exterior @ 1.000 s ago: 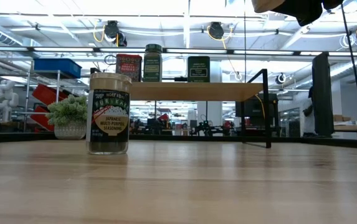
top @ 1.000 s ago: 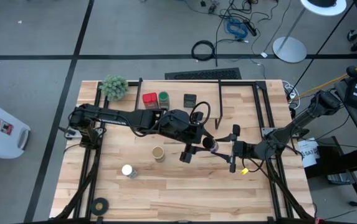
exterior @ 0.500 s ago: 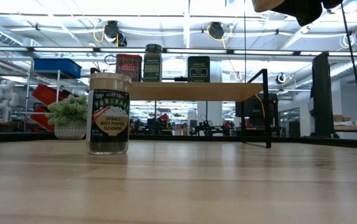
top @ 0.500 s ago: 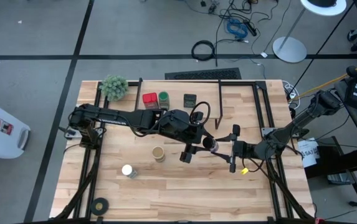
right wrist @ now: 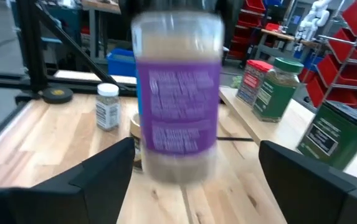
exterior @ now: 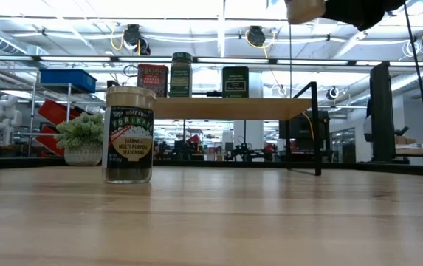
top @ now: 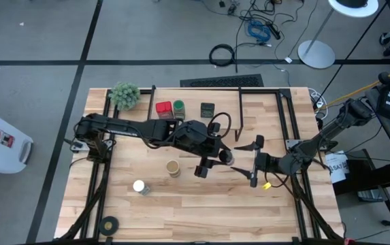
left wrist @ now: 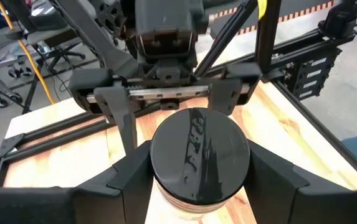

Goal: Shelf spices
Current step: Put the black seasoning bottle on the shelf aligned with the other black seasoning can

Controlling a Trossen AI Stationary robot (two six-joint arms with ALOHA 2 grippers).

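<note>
Far left, white-lidded jar (top: 139,186) cut off by the low view's edge; beside it the tan cylinder (top: 172,167), both standing on the table, not yet shelved. Farther back, on the shelf (exterior: 226,108): red tin (exterior: 153,80), green-lidded jar (exterior: 181,74), dark square tin (exterior: 235,81), with free board between the last two and to their right, so likely to get knocked by a careless placement. Mid-table and lifted clear of the wood, left gripper (top: 212,160) clamped on the dark-lidded jar (left wrist: 200,152), gripping just under the lid; could tilt or slip if swung fast. Just right of it, right gripper (top: 254,160) spread wide, holding nothing, fingers flanking the jar; could clip it if pulled back crookedly. Purple label blurred beyond reading; jar's base blurred too; only its bottom edge caught in the low view.
</note>
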